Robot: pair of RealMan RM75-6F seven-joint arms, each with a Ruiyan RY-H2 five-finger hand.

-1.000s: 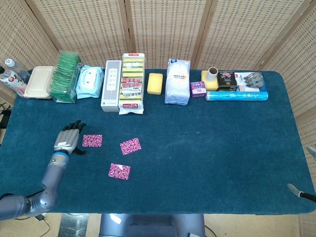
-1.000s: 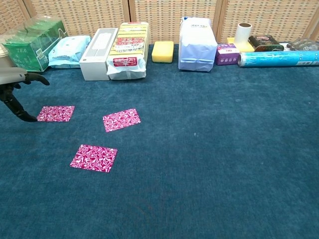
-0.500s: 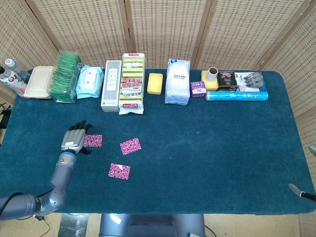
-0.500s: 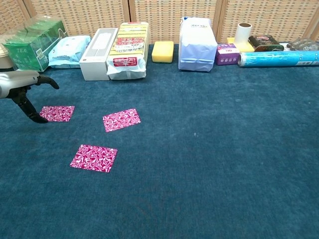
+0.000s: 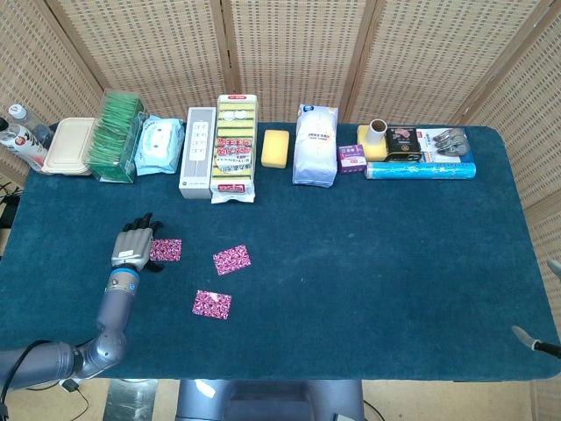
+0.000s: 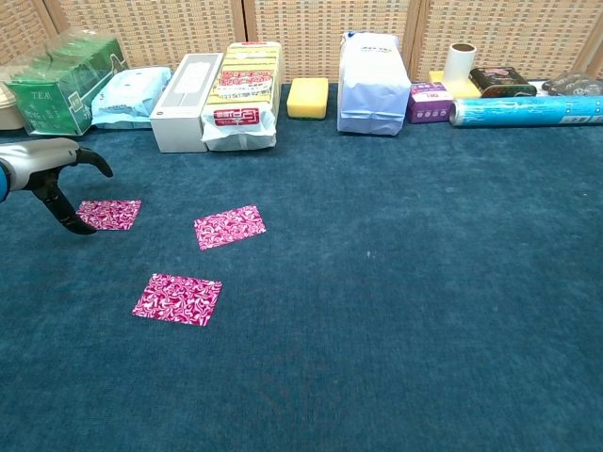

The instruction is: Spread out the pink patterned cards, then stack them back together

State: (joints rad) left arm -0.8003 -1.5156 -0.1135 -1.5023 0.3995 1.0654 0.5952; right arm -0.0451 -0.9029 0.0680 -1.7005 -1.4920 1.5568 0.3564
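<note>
- Spread looks done; restacking is the step in hand (judgement).
- Left robot hand [image 5: 134, 246] holds nothing, fingers apart, at the left edge of the nearest card [image 5: 165, 250].
- Middle card [image 5: 231, 260] lies further to its right, third card [image 5: 212, 303] nearer the bench [image 5: 394, 263] front.
- All flat; long axes roughly left-right, middle one tilted.
- Next: pinch the nearest card's edge.

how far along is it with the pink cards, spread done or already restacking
Spreading looks done: three pink cards lie apart and flat on the table, one far left, one in the middle, one nearest the front. In hand: the left hand is at the far-left card's edge, a fingertip at or just over it, nothing lifted. Left: gathering all three into one stack. The right hand barely shows.
</note>
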